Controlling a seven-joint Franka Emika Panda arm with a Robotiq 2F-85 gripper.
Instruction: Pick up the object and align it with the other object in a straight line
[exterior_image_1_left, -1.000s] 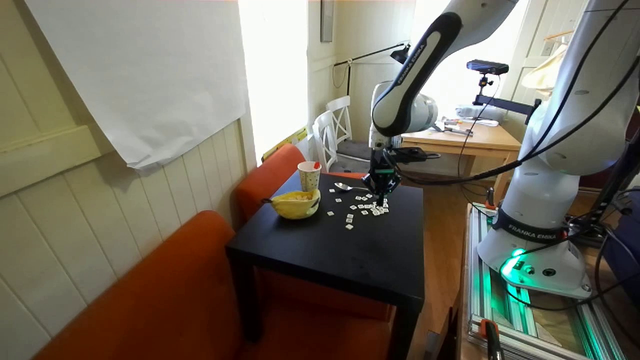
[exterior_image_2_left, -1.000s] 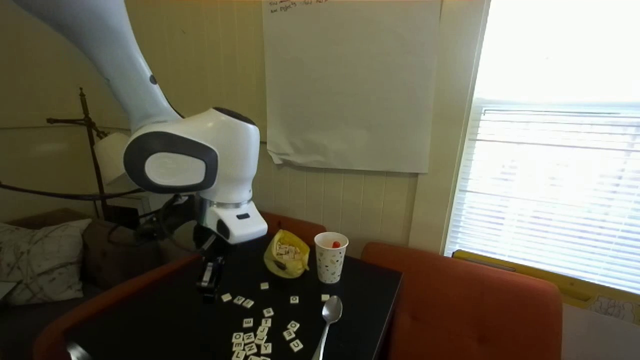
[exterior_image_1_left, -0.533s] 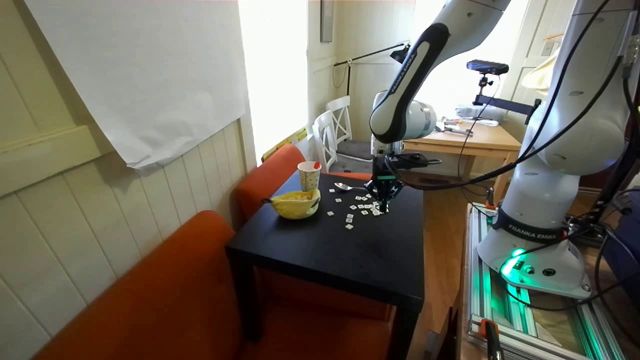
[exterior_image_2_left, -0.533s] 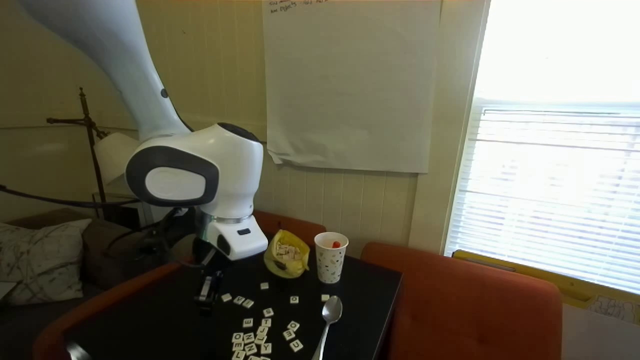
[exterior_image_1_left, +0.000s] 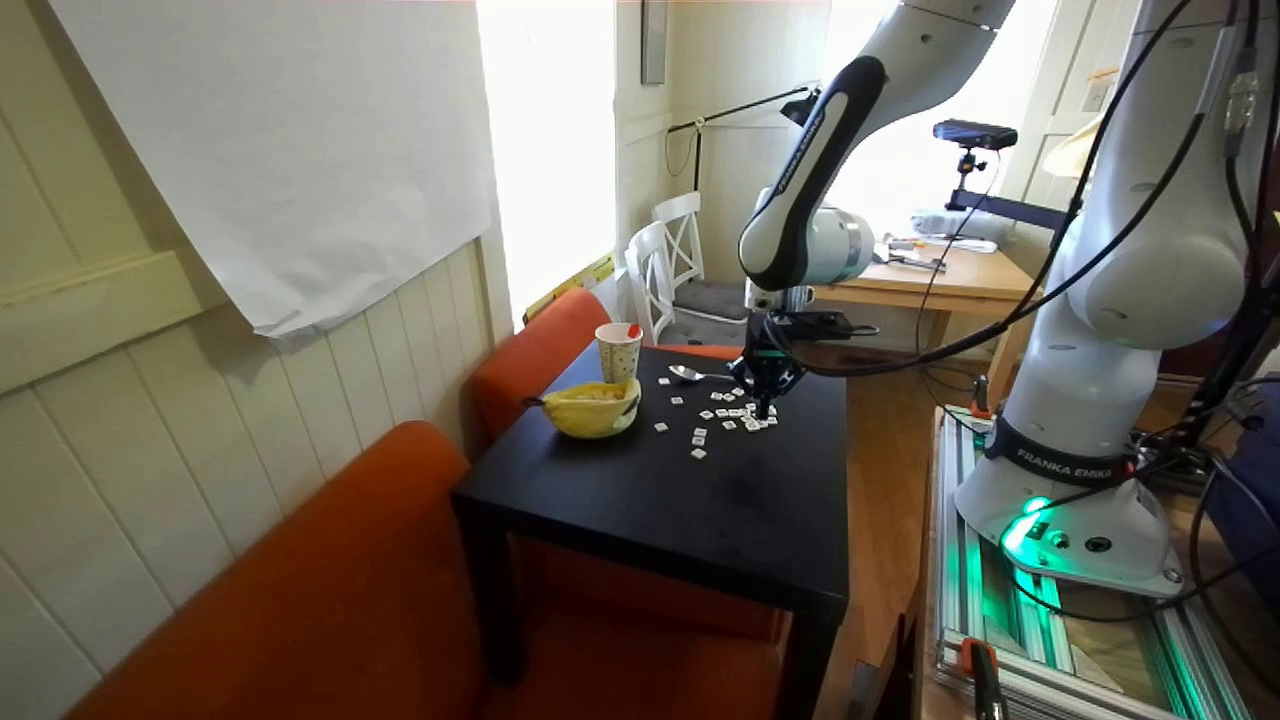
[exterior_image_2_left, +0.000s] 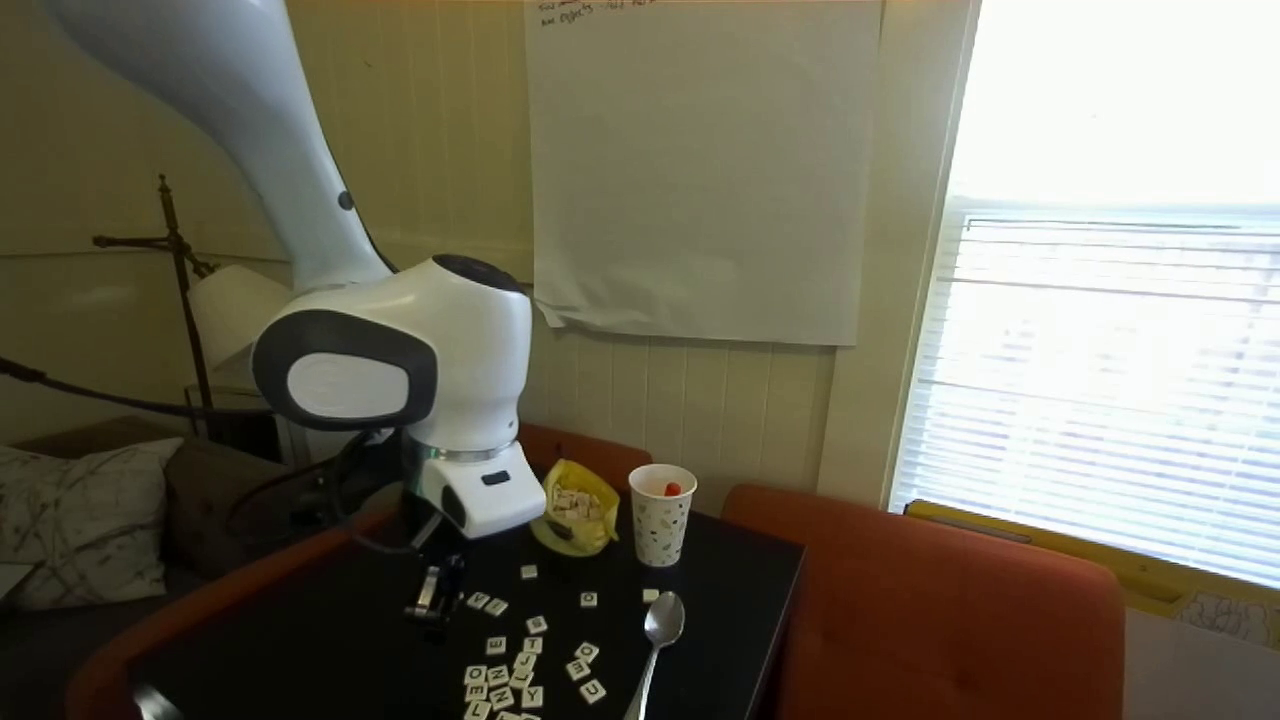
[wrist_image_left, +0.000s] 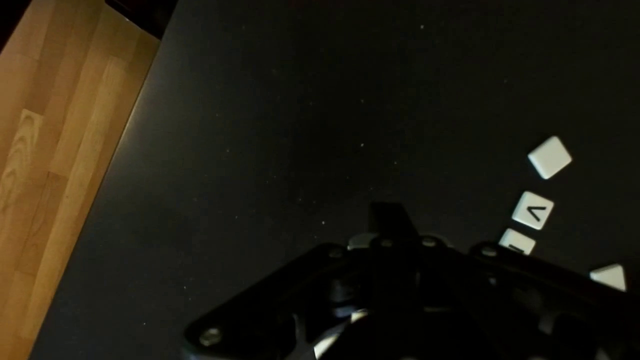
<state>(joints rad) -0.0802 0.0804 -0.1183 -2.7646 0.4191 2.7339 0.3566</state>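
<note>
Hovering left of the spoon (exterior_image_2_left: 664, 622) in an exterior view, your gripper (exterior_image_2_left: 432, 612) is clenching, its fingertips (wrist_image_left: 390, 217) meeting. The letter tiles (exterior_image_2_left: 533, 646) are lying on the black table (exterior_image_2_left: 310, 640), scattered left of the spoon, the nearest sitting just beside it.

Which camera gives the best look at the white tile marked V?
The wrist view: there the V tile is largest, its letter clear. Both exterior views show it much smaller, the letter faint or unreadable.
</note>
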